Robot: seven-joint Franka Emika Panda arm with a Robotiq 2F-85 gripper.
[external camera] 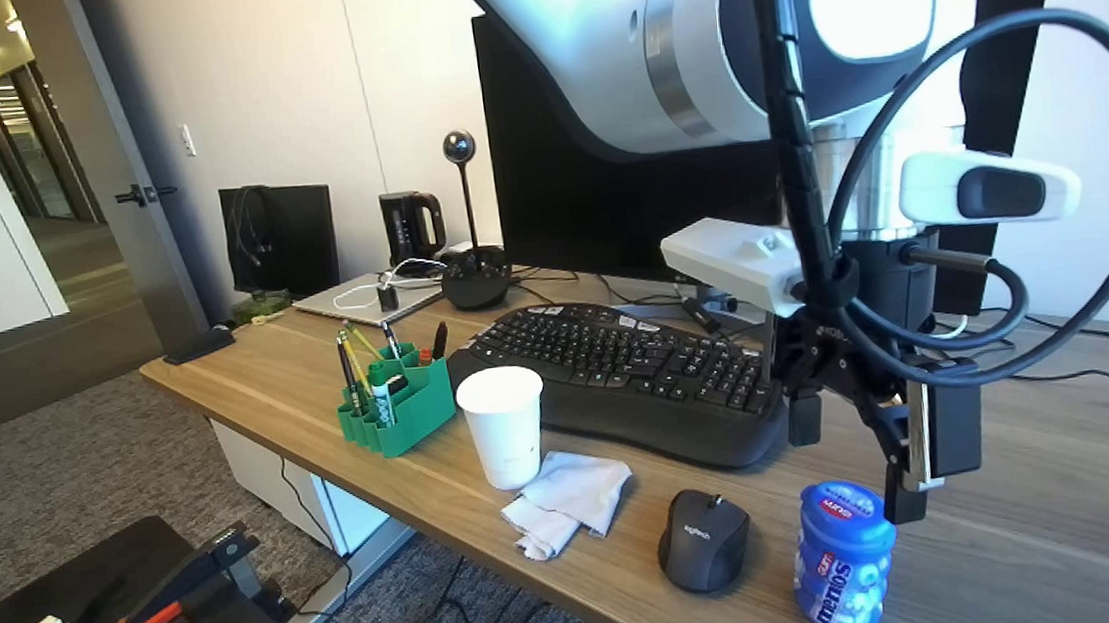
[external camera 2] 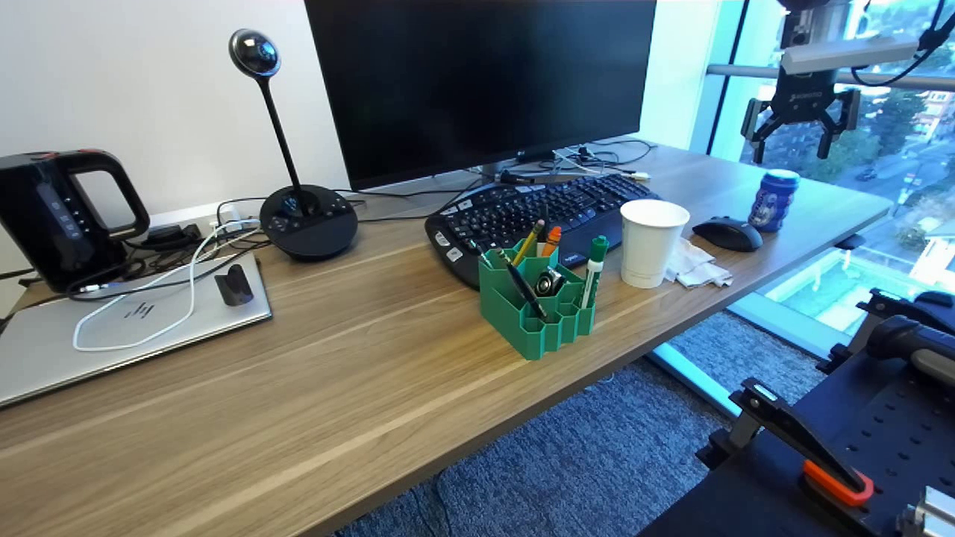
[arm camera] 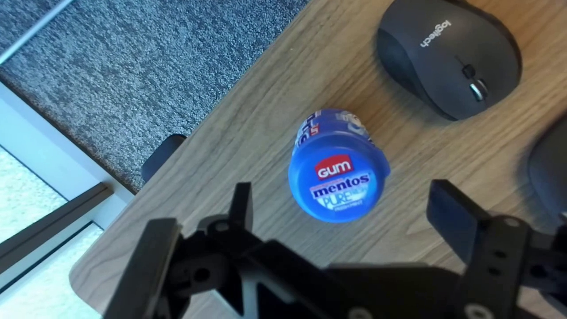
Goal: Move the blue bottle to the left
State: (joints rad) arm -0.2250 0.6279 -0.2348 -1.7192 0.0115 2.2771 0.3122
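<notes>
Wrist view: Robotiq gripper (arm camera: 343,201) released, blue Mentos gum bottle (arm camera: 337,177) upright on desk (arm camera: 248,133)

Fingers (arm camera: 242,207) spread wide, one either side of the bottle as seen from the wrist. In an exterior view the lid (external camera 2: 781,177) sits below the fingers, apart from them. Bottle is near the desk edge, toward the rounded corner, just beside the Logitech mouse (arm camera: 449,57), gap between them. Left to right in both exterior views: green pen organizer (external camera: 426,418), white paper cup (external camera: 504,426), crumpled white cloth (external camera: 571,496), mouse, bottle. Black keyboard (external camera: 618,351) lies behind the cup, monitor (external camera 2: 485,82) behind that.
</notes>
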